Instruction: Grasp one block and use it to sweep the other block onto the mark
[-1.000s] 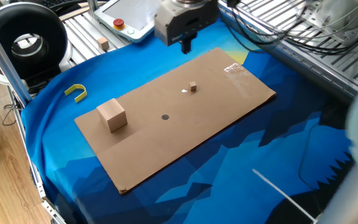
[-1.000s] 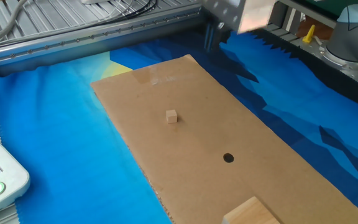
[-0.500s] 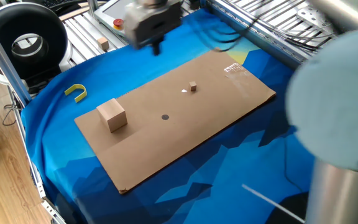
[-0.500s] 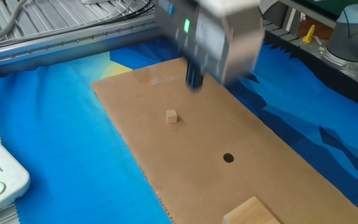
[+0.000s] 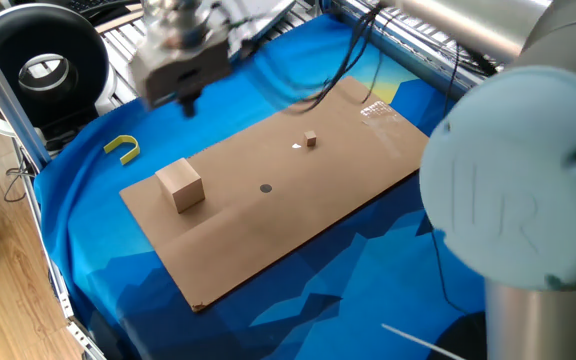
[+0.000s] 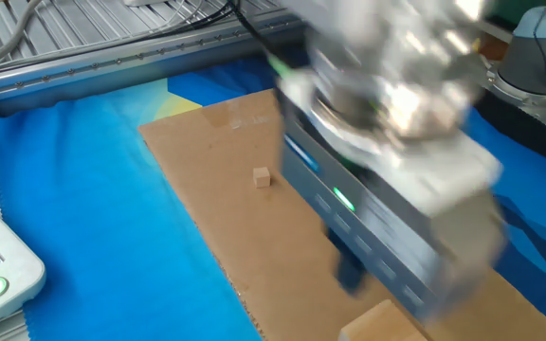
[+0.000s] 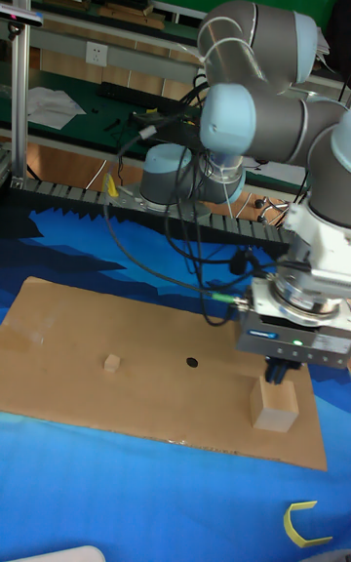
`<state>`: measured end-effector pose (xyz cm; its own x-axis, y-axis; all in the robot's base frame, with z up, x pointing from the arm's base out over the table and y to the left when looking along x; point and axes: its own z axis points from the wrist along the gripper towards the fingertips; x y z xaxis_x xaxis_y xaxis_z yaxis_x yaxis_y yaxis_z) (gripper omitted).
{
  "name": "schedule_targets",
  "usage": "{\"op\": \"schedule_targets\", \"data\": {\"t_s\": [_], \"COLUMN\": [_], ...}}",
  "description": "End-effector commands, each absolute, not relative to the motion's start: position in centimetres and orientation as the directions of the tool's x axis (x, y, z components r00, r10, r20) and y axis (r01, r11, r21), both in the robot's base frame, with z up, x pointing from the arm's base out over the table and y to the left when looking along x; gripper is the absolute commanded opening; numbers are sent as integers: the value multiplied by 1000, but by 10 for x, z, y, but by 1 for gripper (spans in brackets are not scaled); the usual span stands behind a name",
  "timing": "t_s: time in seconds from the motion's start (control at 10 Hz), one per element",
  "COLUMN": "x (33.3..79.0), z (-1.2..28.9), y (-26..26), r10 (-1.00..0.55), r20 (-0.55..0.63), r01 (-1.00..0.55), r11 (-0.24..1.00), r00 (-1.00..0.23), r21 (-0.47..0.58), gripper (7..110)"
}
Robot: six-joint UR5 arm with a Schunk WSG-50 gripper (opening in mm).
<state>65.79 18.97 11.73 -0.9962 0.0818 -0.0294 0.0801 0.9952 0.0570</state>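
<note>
The large light-tan block (image 5: 180, 185) stands at the left end of the brown board (image 5: 348, 185), also seen as the large block (image 7: 274, 406) and, at the lower edge, the large block (image 6: 383, 323). My gripper (image 5: 186, 100) hovers above it, apart from it and holding nothing; the gripper (image 7: 281, 373) is nearly shut. The tiny cube (image 5: 310, 139) lies toward the board's far end, seen too as the tiny cube (image 6: 262, 176) and the tiny cube (image 7: 112, 362). The dark round mark (image 5: 265, 187) lies between the two blocks. The gripper (image 6: 350, 277) hides it in the other fixed view.
A white fleck (image 5: 298, 147) lies beside the tiny cube and a shiny tape patch (image 5: 375, 110) sits at the board's far corner. A yellow hook (image 5: 121, 148) rests on the blue cloth left of the board. A metal frame and cables (image 5: 438, 45) run behind.
The gripper has swept from the board's far end, past the tiny cube, to above the large block. Both blocks have stayed in place.
</note>
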Motion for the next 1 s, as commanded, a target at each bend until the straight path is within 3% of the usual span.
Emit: {"op": "schedule_targets", "data": {"t_s": [0.0, 0.4, 0.8, 0.9], "x": [643, 629, 650, 651], "z": [95, 94, 84, 84], "y": [236, 245, 223, 220], "r10": [113, 120, 28, -14], "r20": [-19, -11, -58, -54], "r01": [111, 118, 25, -17], "r11": [988, 987, 998, 999], "r00": [-993, -993, -998, -998], "r21": [106, 109, 55, 46], "gripper": [7, 7, 7, 66]}}
